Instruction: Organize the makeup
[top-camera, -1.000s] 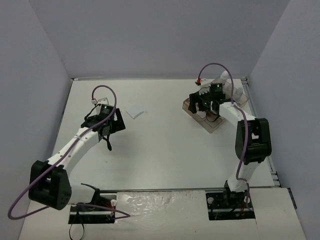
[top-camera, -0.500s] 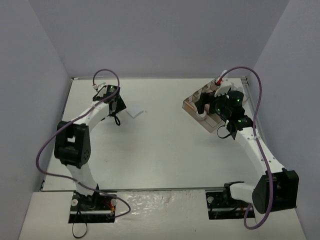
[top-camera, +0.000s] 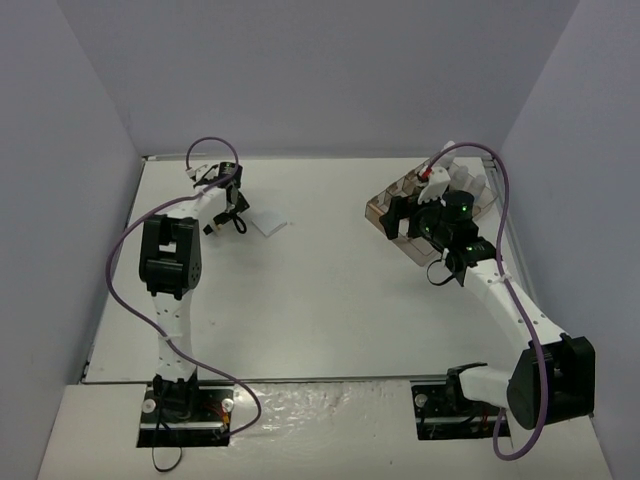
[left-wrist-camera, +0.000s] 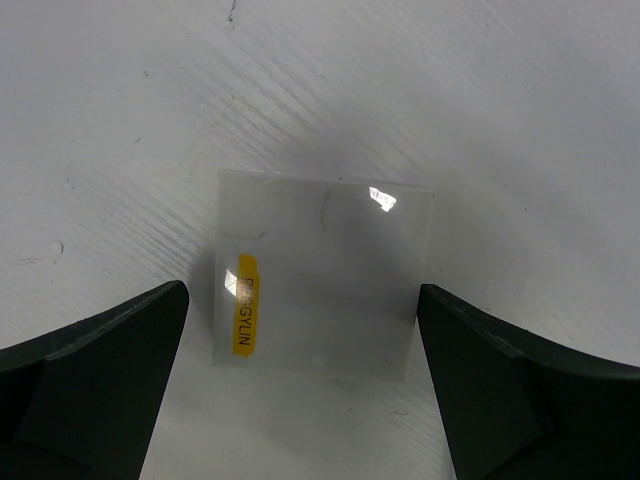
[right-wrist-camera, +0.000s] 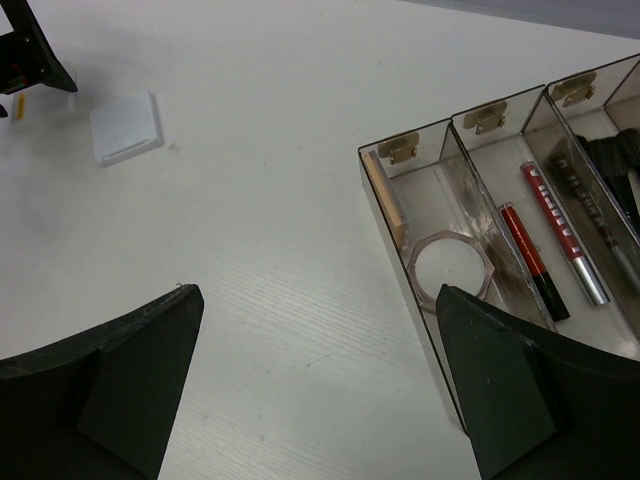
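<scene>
A clear square pad (left-wrist-camera: 325, 275) with a yellow label lies flat on the table. My left gripper (left-wrist-camera: 302, 292) hangs open just above it, one finger on each side and neither touching. A white square pad (top-camera: 268, 224) lies just right of that gripper (top-camera: 232, 212). My right gripper (right-wrist-camera: 318, 292) is open over bare table at the tray's (right-wrist-camera: 420, 140) left edge, holding nothing. The tray's compartments hold a flat tan block, a round pink compact (right-wrist-camera: 450, 272), red tubes (right-wrist-camera: 535, 260) and black brushes (right-wrist-camera: 610, 160).
The smoky clear tray (top-camera: 372, 208) sits at the far right, partly hidden by my right arm (top-camera: 470, 250). Grey walls close in the table on the left, the right and at the back. Both arm bases stand at the near edge.
My left arm swung toward the far left and now hovers over the labelled pad. My right arm pulled back from over the tray, and its jaws stand wider.
</scene>
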